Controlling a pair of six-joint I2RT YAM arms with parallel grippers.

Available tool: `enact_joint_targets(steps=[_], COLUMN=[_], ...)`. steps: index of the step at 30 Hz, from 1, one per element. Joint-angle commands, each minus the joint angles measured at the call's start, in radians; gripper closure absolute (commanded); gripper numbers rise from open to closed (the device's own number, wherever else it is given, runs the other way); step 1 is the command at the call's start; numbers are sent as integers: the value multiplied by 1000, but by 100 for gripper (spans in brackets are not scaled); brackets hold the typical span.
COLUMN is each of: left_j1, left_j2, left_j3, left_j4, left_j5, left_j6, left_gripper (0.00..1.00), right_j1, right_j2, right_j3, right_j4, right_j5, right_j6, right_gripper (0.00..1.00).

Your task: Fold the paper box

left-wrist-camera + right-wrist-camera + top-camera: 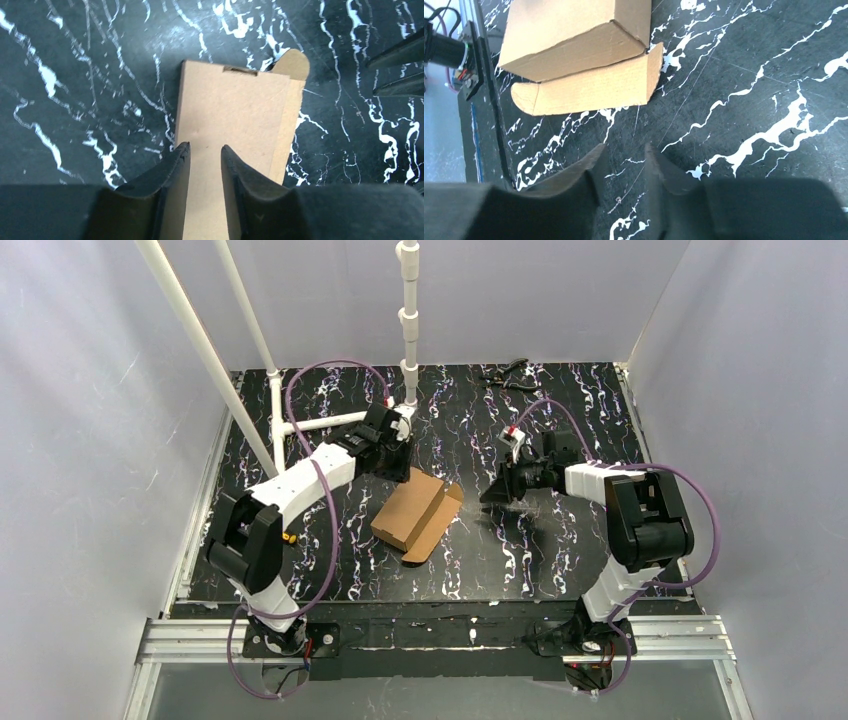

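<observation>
Black tabletop [560, 550] veined with white. Near the middle, lying flat, a partly folded brown paper box [415, 512] with a long flap spread toward the near edge. By the far edge, right of centre, a small dark object [507, 376], too small to identify.

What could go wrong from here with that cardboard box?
The left tool hangs over the box with its fingers barely apart; pushing down may just slide the light cardboard across the table rather than crease it. The right tool is off to the side, touching nothing, so nothing braces the box. The loose rounded flap lying flat could get bent the wrong way.
</observation>
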Motion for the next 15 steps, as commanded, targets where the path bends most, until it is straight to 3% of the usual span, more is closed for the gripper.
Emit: enact_joint_targets(steps=[1,5,8,10,15], left_j1=[-2,2,6,7,7], left_j2=[-165,-425,-598,-682,-733], left_j3=[-96,-287,-499,-626,-848], left_j4=[-28,-54,-23,12,188], left_j5=[-129,-164,-125,-86,13], left_j6=[-156,-391,-565,-683,-863], left_gripper=[76,81,87,100,100], right_j1=[65,149,211,246,323], right_j2=[-30,19,76,104,148], right_j3=[60,146,247,293,361], right_j4=[80,152,108,80,-2], right_j5=[136,342,461,530,604], right_j6=[39,93,107,95,43], right_gripper=[70,97,99,99,99])
